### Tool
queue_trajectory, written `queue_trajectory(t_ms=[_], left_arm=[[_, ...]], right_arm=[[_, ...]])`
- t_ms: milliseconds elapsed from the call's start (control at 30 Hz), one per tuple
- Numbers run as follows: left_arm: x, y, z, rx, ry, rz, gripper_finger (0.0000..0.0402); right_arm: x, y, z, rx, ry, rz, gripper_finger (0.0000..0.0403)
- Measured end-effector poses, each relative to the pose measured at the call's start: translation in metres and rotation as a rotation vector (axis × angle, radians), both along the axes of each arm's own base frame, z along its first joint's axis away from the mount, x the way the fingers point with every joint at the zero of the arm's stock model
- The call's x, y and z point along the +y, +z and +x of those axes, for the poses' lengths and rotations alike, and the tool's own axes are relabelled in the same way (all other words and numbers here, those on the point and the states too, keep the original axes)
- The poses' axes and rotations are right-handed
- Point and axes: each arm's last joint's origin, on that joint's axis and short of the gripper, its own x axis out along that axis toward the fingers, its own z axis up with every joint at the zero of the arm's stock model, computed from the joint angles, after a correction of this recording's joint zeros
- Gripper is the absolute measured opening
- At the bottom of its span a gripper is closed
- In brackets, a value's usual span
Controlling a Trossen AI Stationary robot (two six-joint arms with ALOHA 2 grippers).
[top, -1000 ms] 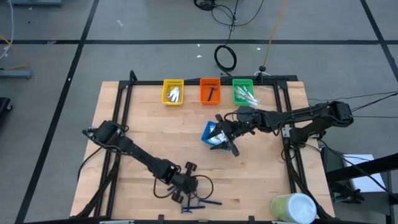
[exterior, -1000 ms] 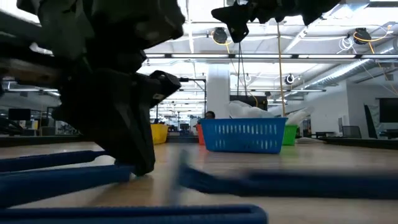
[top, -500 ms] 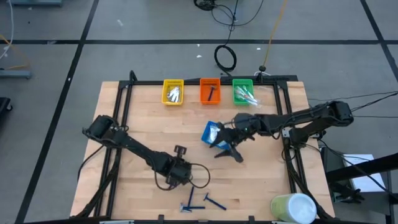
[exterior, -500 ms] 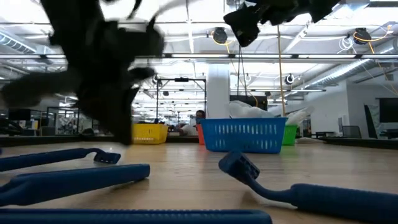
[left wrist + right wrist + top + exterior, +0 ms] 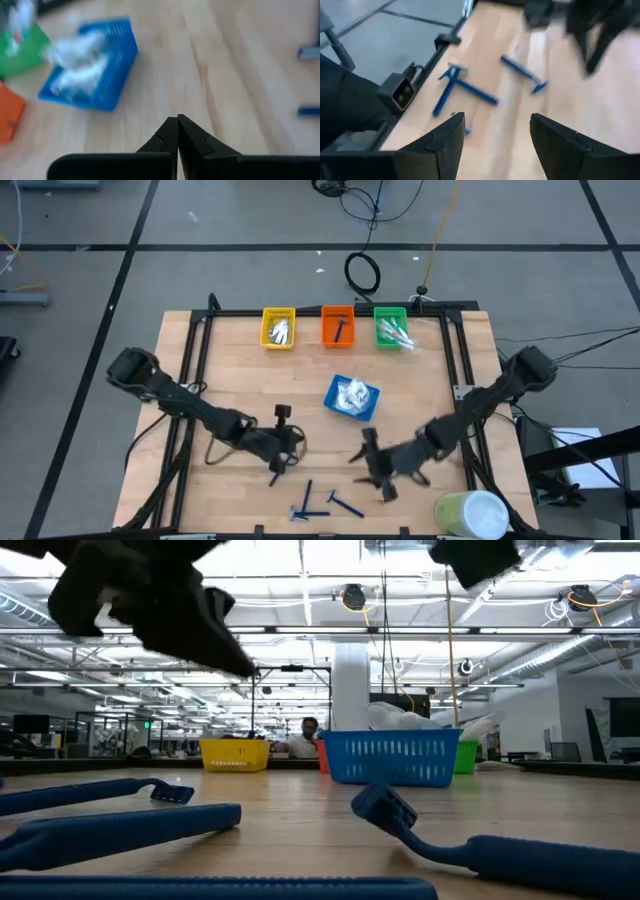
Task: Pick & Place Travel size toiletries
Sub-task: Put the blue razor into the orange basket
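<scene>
Most of the sorting appears to be done: silvery packets [image 5: 279,330] are seen in the yellow tray [image 5: 278,313], a dark razor [image 5: 340,330] lies in the orange tray [image 5: 337,312], pale sticks [image 5: 395,332] are piled in the green tray [image 5: 389,313], and white sachets [image 5: 351,395] fill the blue tray [image 5: 340,386], which stands apart from the other three, nearer the middle of the table [image 5: 200,370]. What is left is a small group of blue razors [image 5: 322,500] lying loose on the wood near the front edge; three can be made out in the right wrist view, two of them crossed. The left gripper [image 5: 280,463] is held just above and beside these razors with its fingers pressed fully together, and nothing is gripped between them, as the left wrist view shows. The right gripper [image 5: 378,472] is placed close to the razors on the other side, its fingers [image 5: 445,137] partly open and empty, pointed towards them. The remaining work is judged to be lifting these razors and carrying them to the orange tray. A large pale cylinder [image 5: 472,515] stands at the front right corner, untouched.
</scene>
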Motion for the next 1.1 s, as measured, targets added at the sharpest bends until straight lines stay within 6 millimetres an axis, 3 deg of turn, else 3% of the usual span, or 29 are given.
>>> queue_trajectory(t_ms=[233, 400, 633, 833, 967, 1100], left_arm=[[0.006, 0.009, -0.002, -0.252, -0.016, -0.01, 0.0009], [0.013, 0.013, 0.003, -0.304, 0.023, -0.035, 0.0002], [0.015, 0.014, 0.004, -0.321, 0.076, -0.122, 0.0013], [0.01, 0.013, 0.002, -0.311, 0.073, -0.144, 0.0002], [0.007, 0.012, 0.0, -0.308, 0.061, -0.145, 0.0011], [0.005, 0.012, -0.001, -0.308, 0.059, -0.161, 0.0016]], right_arm=[[0.066, -0.041, 0.021, 0.17, -0.033, -0.007, 0.0212], [0.091, -0.066, 0.035, 0.326, -0.087, -0.045, 0.0212], [0.098, -0.096, 0.039, 0.449, -0.187, 0.041, 0.0212], [0.097, -0.097, 0.038, 0.488, -0.242, 0.096, 0.0208], [0.094, -0.099, 0.035, 0.523, -0.272, 0.071, 0.0179], [0.088, -0.102, 0.032, 0.559, -0.293, 0.018, 0.0126]])
